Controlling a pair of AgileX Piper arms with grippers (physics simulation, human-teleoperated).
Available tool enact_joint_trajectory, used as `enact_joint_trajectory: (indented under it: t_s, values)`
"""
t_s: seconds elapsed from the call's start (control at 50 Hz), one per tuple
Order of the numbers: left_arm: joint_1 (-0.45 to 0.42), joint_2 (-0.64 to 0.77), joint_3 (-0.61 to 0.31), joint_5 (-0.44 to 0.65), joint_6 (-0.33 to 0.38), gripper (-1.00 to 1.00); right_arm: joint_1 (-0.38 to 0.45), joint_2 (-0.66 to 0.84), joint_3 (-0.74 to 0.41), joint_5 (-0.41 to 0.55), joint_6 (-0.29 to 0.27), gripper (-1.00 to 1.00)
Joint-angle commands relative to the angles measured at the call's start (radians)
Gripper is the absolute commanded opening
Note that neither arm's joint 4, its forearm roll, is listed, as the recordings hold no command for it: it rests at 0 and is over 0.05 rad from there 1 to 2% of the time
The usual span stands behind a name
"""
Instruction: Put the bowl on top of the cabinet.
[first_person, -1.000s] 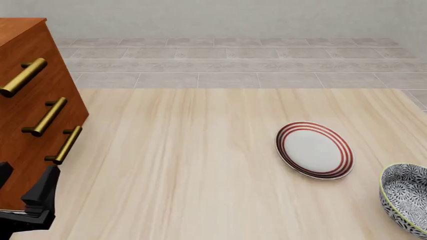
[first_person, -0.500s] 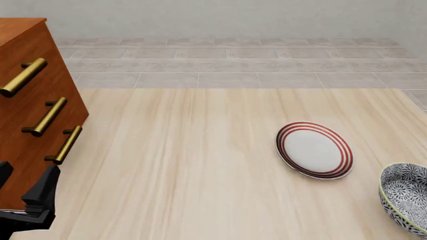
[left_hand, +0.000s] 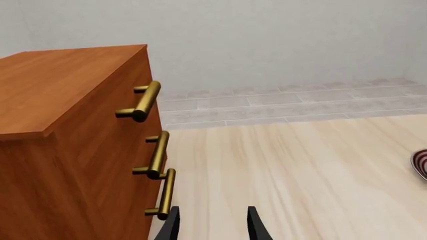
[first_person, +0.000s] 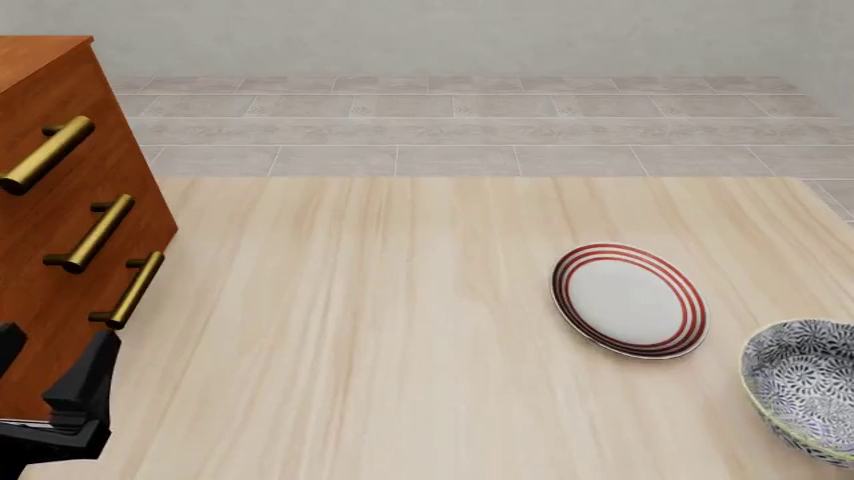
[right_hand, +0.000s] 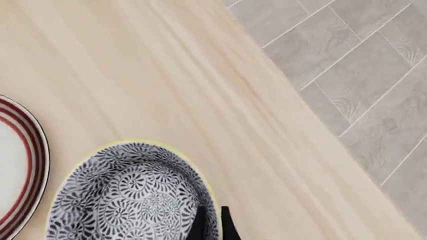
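The bowl (first_person: 805, 385), black-and-white floral with a pale rim, shows at the front view's right edge, tilted and partly cut off. In the right wrist view my right gripper (right_hand: 213, 224) is shut on the near rim of the bowl (right_hand: 130, 195), one finger inside and one outside. That gripper is out of the front view. The tall reddish-brown cabinet (first_person: 67, 200) with three brass handles stands at the far left; its flat top shows on the cabinet (left_hand: 60, 80) in the left wrist view. My left gripper (first_person: 54, 352) stands open in front of its lower drawers, fingers (left_hand: 171, 227) apart and holding nothing.
A flat white plate with red rings (first_person: 627, 300) lies on the wooden table (first_person: 374, 330) just left of the bowl; this plate (right_hand: 17, 170) shows beside the bowl at the wrist. The table's right edge (right_hand: 313, 130) runs close by, tiled floor beyond.
The bowl has shifted left in the front view and tipped, showing more of its inside. The left arm, plate and cabinet have not moved.
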Motion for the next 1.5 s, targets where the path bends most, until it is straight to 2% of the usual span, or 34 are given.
enact_joint_trajectory:
  t_s: [0.02, 0.66, 0.9, 1.02, 1.4, 1.42, 1.5]
  values:
    - [-0.003, -0.004, 0.000, 0.003, 0.000, 1.00, 0.030, -0.112, -0.048, 0.118, 0.031, -1.00]
    - [-0.003, -0.006, 0.000, 0.004, -0.001, 1.00, 0.101, -0.274, -0.160, 0.297, 0.056, -1.00]
    - [-0.001, -0.007, 0.001, 0.004, -0.005, 1.00, 0.171, -0.324, -0.238, 0.371, 0.062, -1.00]
    - [-0.008, 0.007, 0.000, -0.006, 0.001, 1.00, 0.235, -0.342, -0.274, 0.395, 0.063, -1.00]
    - [-0.011, 0.011, 0.000, -0.008, 0.007, 1.00, 0.363, -0.323, -0.300, 0.383, 0.090, -1.00]
    - [-0.011, 0.010, 0.000, -0.008, 0.007, 1.00, 0.389, -0.320, -0.302, 0.379, 0.092, -1.00]
    - [-0.011, 0.010, 0.000, -0.009, 0.006, 1.00, 0.418, -0.319, -0.306, 0.374, 0.076, -1.00]
